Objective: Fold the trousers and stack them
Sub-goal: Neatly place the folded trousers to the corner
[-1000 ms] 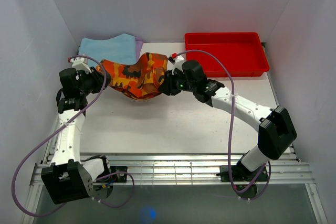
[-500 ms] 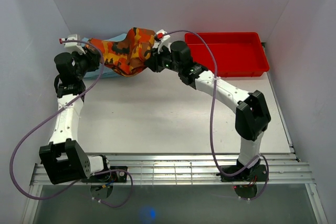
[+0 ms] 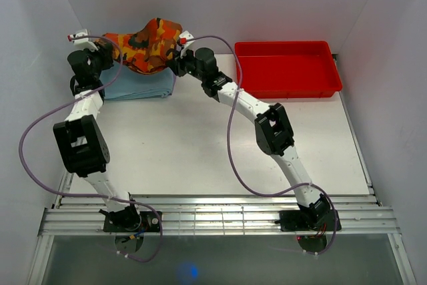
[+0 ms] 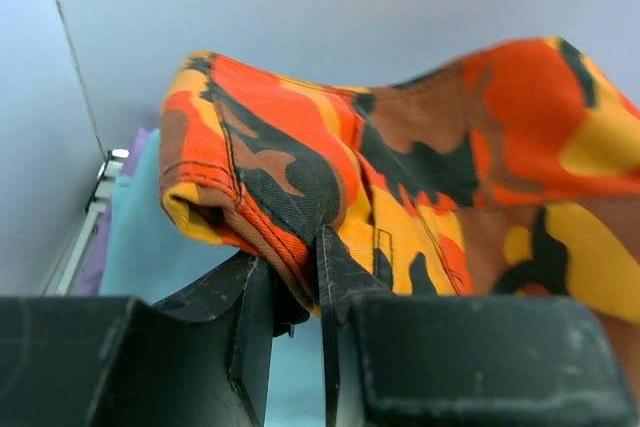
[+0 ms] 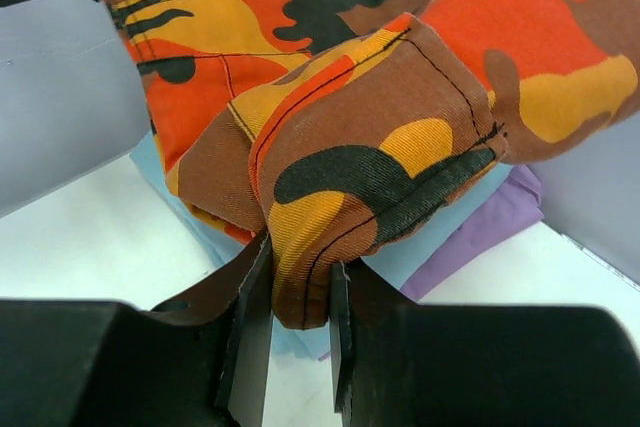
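Observation:
The folded camouflage trousers (image 3: 145,43) hang in the air between my two grippers at the far left, above the light blue folded cloth (image 3: 139,86). My left gripper (image 3: 105,50) is shut on their left edge; the left wrist view shows the hem of the trousers (image 4: 300,177) pinched between the fingers (image 4: 345,277). My right gripper (image 3: 175,61) is shut on their right edge; the right wrist view shows a thick fold of the trousers (image 5: 360,147) clamped between its fingers (image 5: 250,297).
A red plastic tray (image 3: 288,68) stands at the back right. A purple cloth (image 5: 480,222) lies under the light blue one (image 5: 175,187). The white walls stand close behind and to the left of the trousers.
Both grippers have carried the trousers up, back and to the left, from over the table's middle to above the light blue cloth. Both arms are now stretched far out.

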Motion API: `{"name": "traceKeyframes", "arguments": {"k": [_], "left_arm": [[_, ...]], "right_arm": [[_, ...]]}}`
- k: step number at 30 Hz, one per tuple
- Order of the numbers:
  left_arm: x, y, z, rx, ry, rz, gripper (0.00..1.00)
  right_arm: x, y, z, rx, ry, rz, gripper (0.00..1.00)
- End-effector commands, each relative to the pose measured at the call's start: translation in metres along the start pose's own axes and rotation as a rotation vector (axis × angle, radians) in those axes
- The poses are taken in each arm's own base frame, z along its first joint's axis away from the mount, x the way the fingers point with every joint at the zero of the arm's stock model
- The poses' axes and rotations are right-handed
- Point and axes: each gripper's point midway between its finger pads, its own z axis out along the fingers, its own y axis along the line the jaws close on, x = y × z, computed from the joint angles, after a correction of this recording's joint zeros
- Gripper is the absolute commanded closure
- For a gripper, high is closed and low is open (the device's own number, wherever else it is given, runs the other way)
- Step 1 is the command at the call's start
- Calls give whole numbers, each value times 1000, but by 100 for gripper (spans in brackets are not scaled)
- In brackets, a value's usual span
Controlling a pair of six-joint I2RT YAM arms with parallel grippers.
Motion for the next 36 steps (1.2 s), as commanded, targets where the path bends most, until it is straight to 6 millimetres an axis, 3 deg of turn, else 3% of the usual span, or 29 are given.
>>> {"name": "traceKeyframes", "arguments": {"k": [1, 2, 4, 5, 6, 7, 8, 10, 15, 19, 23, 26, 27, 30, 36], "left_arm": [[-82, 18, 13, -6, -258, 56, 100], [-69, 26, 23, -10, -245, 50, 100], [-66, 37, 31, -25, -248, 46, 100], [-62, 42, 34, -33, -244, 37, 100], [-51, 51, 36, -48, -230, 31, 100], [-44, 56, 37, -65, -222, 28, 100], [-42, 61, 36, -76, -224, 33, 100], [-28, 74, 33, -107, -206, 28, 100], [-32, 94, 28, -144, -230, 66, 100], [-42, 100, 34, -137, -252, 86, 100], [-61, 104, 37, -136, -295, 117, 100], [-70, 110, 33, -154, -316, 127, 100], [-61, 121, 26, -182, -298, 120, 100], [-60, 129, 17, -205, -294, 121, 100], [4, 145, 0, -252, -168, 109, 100]], "right_arm": [[-90, -1, 2, 38, -318, -125, 92], [-73, -3, 7, 40, -312, -123, 92], [-67, -4, 12, 40, -330, -126, 92], [-47, -6, 19, 42, -326, -124, 92], [-40, -8, 22, 50, -329, -123, 92], [-45, -10, 24, 53, -354, -163, 92], [-24, -11, 29, 50, -333, -172, 92], [-15, -13, 31, 54, -342, -209, 92], [17, -14, 36, 41, -308, -237, 92], [21, -10, 37, 39, -310, -253, 92], [1, -8, 35, 40, -352, -271, 92], [-2, -5, 33, 27, -358, -273, 92], [5, -5, 34, 28, -352, -271, 92], [19, -11, 36, 50, -336, -266, 92], [52, -19, 39, 75, -282, -264, 92]]}}
